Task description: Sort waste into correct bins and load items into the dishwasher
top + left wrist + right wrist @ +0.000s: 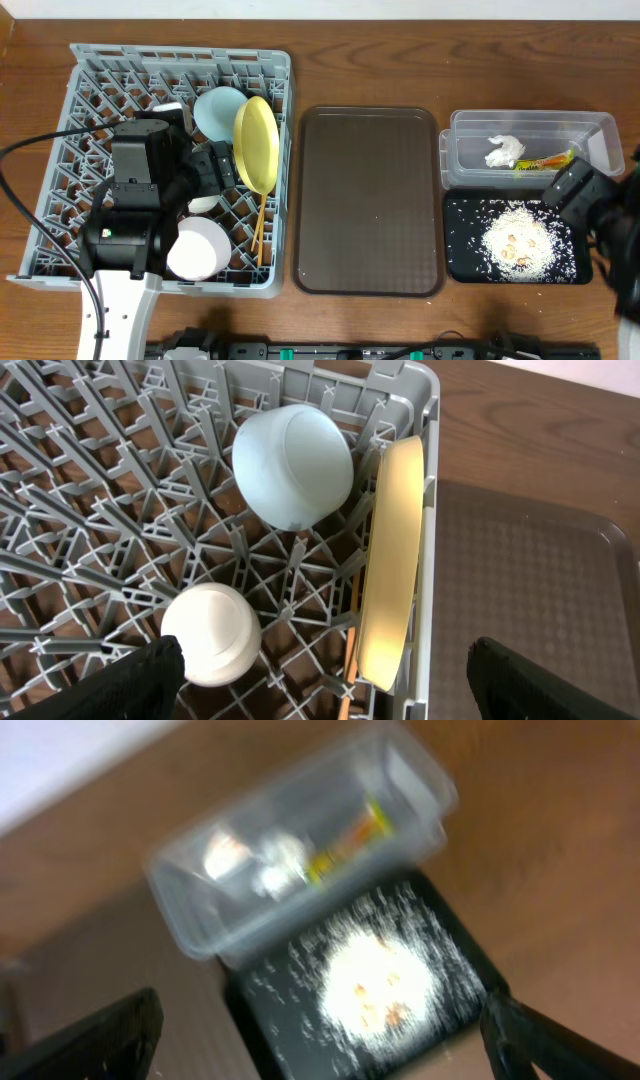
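L arm bent over rack point(60, 150). L tool point(325, 685) released, fingers wide, nothing held. R arm at desk point(400, 60) right edge. R tool point(330, 1038) above black tray point(460, 240), spread, empty; its cam is blurred. Rack holds plate point(390, 560) on edge, bowl point(292, 465), cup point(210, 635), chopsticks point(260, 225). Napkin point(504, 151) + wrapper point(545, 161) in clear container point(600, 130). Rice point(518, 240) on black tray. Brown tray point(368, 200) sits between.

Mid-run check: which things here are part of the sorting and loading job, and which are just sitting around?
Job: dish rack, yellow plate, blue bowl, white cup, chopsticks, clear container, napkin, snack wrapper, black tray, rice scraps.
Lying about: brown serving tray.
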